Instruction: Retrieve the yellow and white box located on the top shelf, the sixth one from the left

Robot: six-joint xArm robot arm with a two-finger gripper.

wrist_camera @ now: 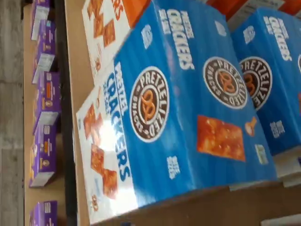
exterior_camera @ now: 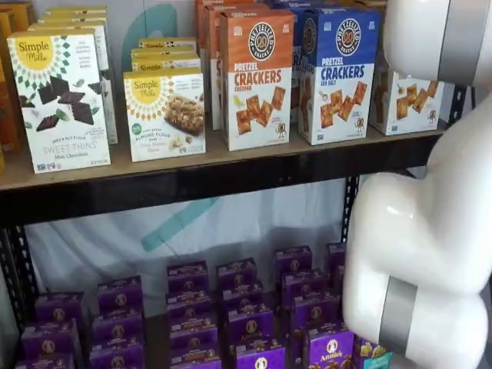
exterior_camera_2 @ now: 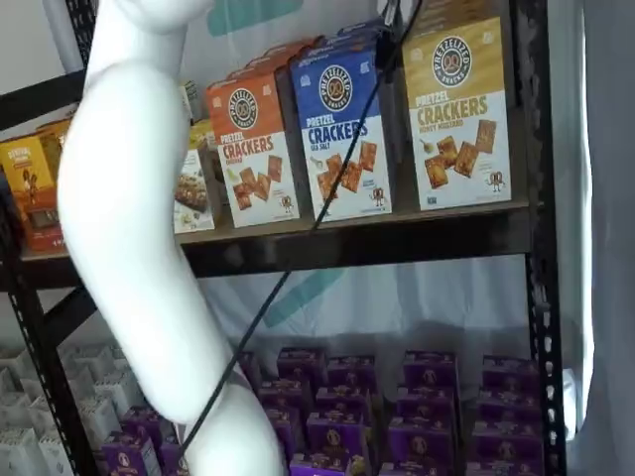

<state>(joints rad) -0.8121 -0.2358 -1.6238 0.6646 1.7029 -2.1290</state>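
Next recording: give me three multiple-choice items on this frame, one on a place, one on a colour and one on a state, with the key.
1. On the top shelf, which box stands directly beside the yellow and white box?
A. the blue box
B. a green box
C. a black box

2. What colour are the small boxes on the level below?
A. red
B. purple
C. grey

3. How is the yellow and white box placed?
A. lying flat on its face
B. lifted clear of the shelf
C. upright on the shelf

Key:
1 A, as a shelf view shows the two side by side, with the yellow one nearest the upright.
2 B, as both shelf views show rows of purple cartons.
3 C, as its base rests on the board and its front faces out.
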